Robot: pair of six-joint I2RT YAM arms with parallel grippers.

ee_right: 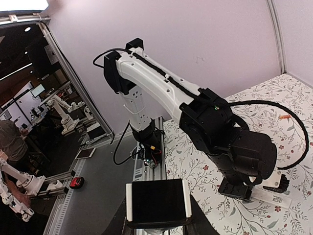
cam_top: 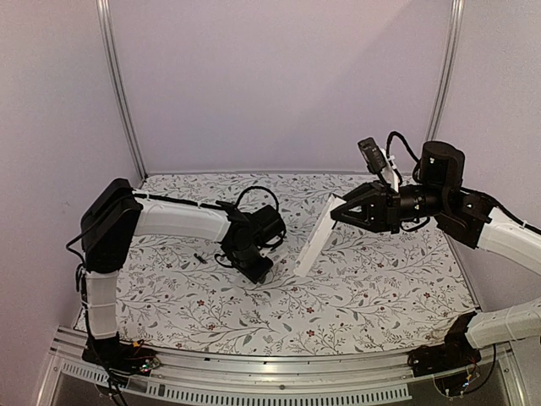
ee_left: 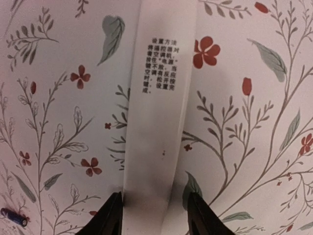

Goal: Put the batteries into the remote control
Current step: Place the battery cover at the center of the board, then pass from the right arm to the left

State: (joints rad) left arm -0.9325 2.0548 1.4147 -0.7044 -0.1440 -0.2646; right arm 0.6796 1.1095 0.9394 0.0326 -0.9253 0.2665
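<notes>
Right gripper clamps the long white plastic remote control, which is tilted. Left gripper, jaws parted, straddles the flat white printed strip. A small dark cylindrical battery lies left of the strip.

Lilac walls, floral tablecloth (aluminium corner posts).

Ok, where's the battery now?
The battery lies on the table, left of the left gripper. In the left wrist view it sits in the bottom-left corner, left of the white strip between the fingers.
</notes>
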